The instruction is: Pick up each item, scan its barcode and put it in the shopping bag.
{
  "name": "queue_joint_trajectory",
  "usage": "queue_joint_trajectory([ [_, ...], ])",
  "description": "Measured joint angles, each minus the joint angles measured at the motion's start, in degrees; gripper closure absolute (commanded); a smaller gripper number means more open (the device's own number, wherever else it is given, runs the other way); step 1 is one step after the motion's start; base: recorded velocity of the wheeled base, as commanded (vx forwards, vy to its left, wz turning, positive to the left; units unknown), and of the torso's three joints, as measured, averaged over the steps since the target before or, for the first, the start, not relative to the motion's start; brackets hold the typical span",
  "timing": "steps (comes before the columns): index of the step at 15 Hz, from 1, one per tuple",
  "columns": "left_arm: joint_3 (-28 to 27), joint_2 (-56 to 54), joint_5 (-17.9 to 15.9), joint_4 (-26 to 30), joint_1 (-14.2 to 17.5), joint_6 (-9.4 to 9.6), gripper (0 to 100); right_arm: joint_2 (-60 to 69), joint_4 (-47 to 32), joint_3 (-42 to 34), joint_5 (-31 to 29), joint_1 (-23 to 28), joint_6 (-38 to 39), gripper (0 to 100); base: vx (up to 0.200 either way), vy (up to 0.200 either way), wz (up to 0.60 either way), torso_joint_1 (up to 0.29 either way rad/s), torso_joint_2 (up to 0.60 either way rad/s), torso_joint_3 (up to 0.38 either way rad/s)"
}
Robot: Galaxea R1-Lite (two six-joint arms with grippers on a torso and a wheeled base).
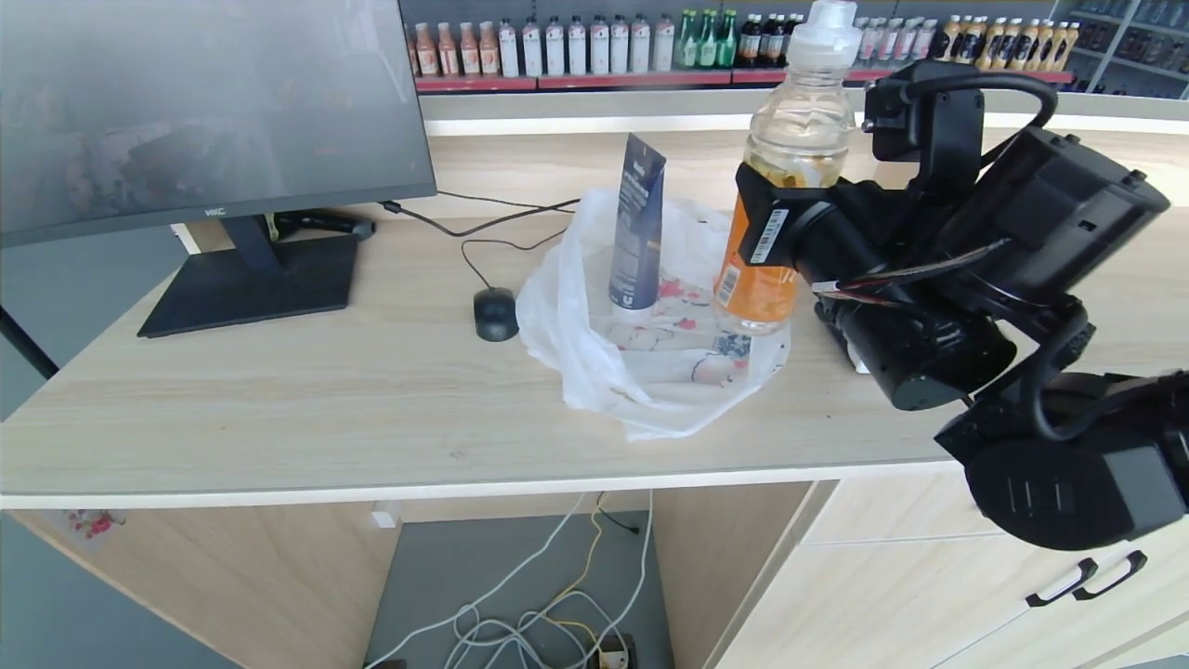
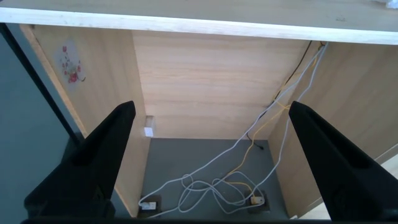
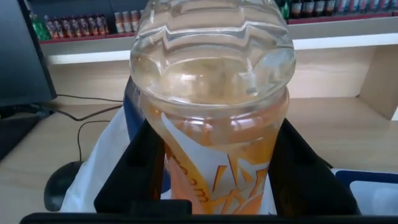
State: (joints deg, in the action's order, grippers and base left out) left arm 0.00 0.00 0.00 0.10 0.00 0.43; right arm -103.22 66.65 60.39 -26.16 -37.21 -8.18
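Over the shopping bag (image 1: 576, 344): orange drink bottle (image 1: 797, 139), base at the open mouth, whether touching unclear, just beside the upright blue tube (image 1: 637, 223).
Bottle axis: vertical, white cap up.
Right gripper (image 1: 785, 218): clamped around the bottle's waist.
Lowering: hold it plumb, clear of the tube; release once it stands.
Left gripper (image 2: 211, 162): spread wide, empty, in front of the counter (image 1: 279, 390).

Orange bottle (image 3: 214, 143) in right gripper (image 3: 219, 171), clamped — white bag (image 3: 93, 171) behind

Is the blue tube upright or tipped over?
Upright, leaning slightly: the tube stands on its cap on the spread bag, flat end up.
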Motion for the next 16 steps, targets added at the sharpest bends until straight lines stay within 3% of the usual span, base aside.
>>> queue_joint_trajectory([
  [5, 0.00, 0.00, 0.00, 0.00, 0.00, 0.00, 0, -5.49, 0.00, 2.72, 3.75, 3.15, 0.11, 100, 0.000, 0.000, 0.00, 0.000, 0.00, 0.000],
  [13, 0.00, 0.00, 0.00, 0.00, 0.00, 0.01, 0, -10.42, -0.05, 7.30, 4.07, 4.99, 0.11, 100, 0.000, 0.000, 0.00, 0.000, 0.00, 0.000],
  [16, 0.00, 0.00, 0.00, 0.00, 0.00, 0.01, 0, -11.86, -5.01, 12.26, 4.92, 4.55, 0.06, 100, 0.000, 0.000, 0.00, 0.000, 0.00, 0.000],
])
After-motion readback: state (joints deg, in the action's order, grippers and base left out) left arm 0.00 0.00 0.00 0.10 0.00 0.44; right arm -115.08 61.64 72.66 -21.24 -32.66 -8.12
